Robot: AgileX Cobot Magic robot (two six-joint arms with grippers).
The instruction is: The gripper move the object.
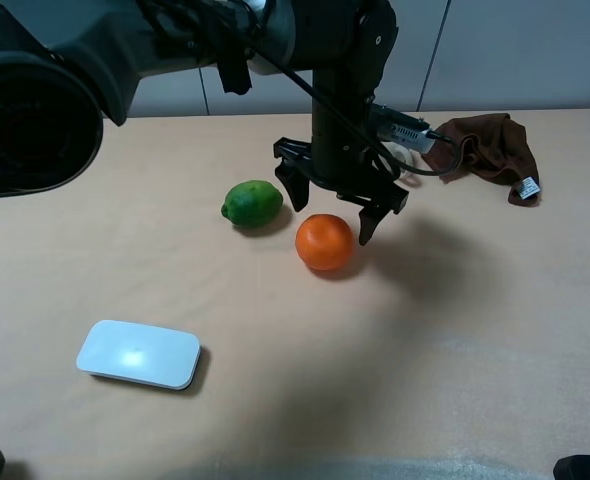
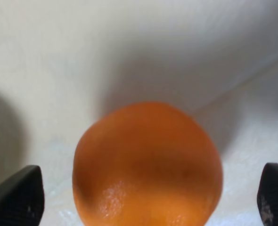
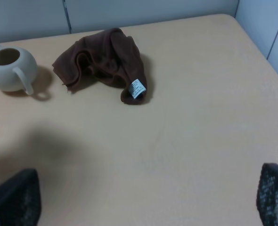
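— Closest to the lens, what does the high camera catch?
— One thick black arm link point(image 1: 30, 110), blurred, reaching in from the upper left. It carries the left gripper point(image 1: 333, 207).

— How does that gripper stand?
— Its dark fingers are spread, hanging just above and behind the single orange point(image 1: 325, 243). In its wrist view one tip shows at each side of the fruit, clear of the skin.

— Where does the orange lie?
— It sits on the tan table point(image 1: 425, 350), near the middle.

— What crowds it?
— One green lime point(image 1: 252, 203) lies near it on the left, apart from it and close to one finger. One white rounded case point(image 1: 138, 355) sits well apart, toward the front left.

— And the other side?
— One crumpled brown cloth point(image 1: 495, 148) lies at the back right. One cream teapot point(image 3: 9, 66) stands near it. The right gripper point(image 3: 144, 197) hangs over bare table, tips wide apart, holding nothing.
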